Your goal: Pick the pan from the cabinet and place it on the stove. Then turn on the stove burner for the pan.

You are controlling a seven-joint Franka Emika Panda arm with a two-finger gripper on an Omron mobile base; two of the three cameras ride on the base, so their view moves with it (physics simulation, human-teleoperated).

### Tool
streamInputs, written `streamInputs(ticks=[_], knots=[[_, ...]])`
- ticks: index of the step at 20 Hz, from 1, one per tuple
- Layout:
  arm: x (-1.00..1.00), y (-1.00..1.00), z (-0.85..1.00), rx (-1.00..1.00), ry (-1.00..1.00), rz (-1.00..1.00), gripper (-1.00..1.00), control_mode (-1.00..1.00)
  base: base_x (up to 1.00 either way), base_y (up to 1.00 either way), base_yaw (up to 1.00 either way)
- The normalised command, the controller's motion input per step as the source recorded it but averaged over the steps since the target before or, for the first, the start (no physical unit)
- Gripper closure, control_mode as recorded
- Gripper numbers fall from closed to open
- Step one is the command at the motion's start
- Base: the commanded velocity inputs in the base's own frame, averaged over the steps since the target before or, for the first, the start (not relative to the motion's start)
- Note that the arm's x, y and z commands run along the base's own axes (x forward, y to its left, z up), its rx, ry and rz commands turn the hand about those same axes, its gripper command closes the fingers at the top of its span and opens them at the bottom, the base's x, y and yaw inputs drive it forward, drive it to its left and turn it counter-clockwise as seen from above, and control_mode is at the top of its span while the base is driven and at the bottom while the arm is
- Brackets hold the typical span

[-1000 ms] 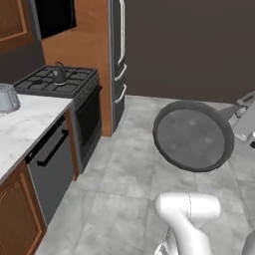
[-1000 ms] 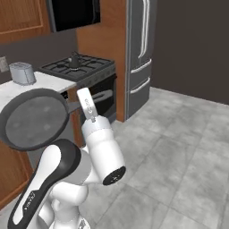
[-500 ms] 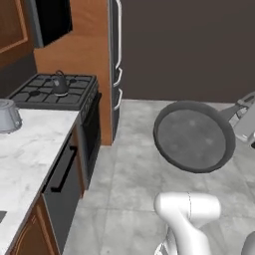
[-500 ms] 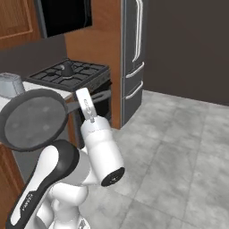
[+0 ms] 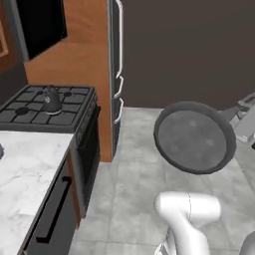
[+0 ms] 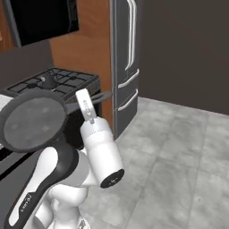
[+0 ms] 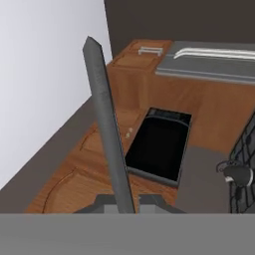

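Pan (image 5: 194, 137): carried in the air on edge over the floor, my gripper (image 7: 122, 199) clenched on its long handle. Stove (image 5: 30, 112): well off toward the pan's face side, kettle (image 5: 51, 101) on its near-middle grate, front burners free.

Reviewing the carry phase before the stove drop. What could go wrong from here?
1. The tool is shut on only the pan handle, and the pan hangs face-on in the air, so it may twist or slip in the grip.
2. A kettle already sits on the stove grates; the wide pan could knock it when set down.
3. The fridge stands right beside the stove, so a wide swing may clip it.
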Motion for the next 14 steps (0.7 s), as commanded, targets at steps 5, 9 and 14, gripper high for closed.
streamInputs(ticks=[5,9,14], knots=[[0.0,0.0,0.0,0.0,0.0,0.0,1.0,1.0,0.99,0.06,0.13],[0.0,0.0,0.0,0.0,0.0,0.0,1.0,1.0,0.93,0.17,0.15],[0.0,0.0,0.0,0.0,0.0,0.0,1.0,1.0,0.88,0.1,0.19]])
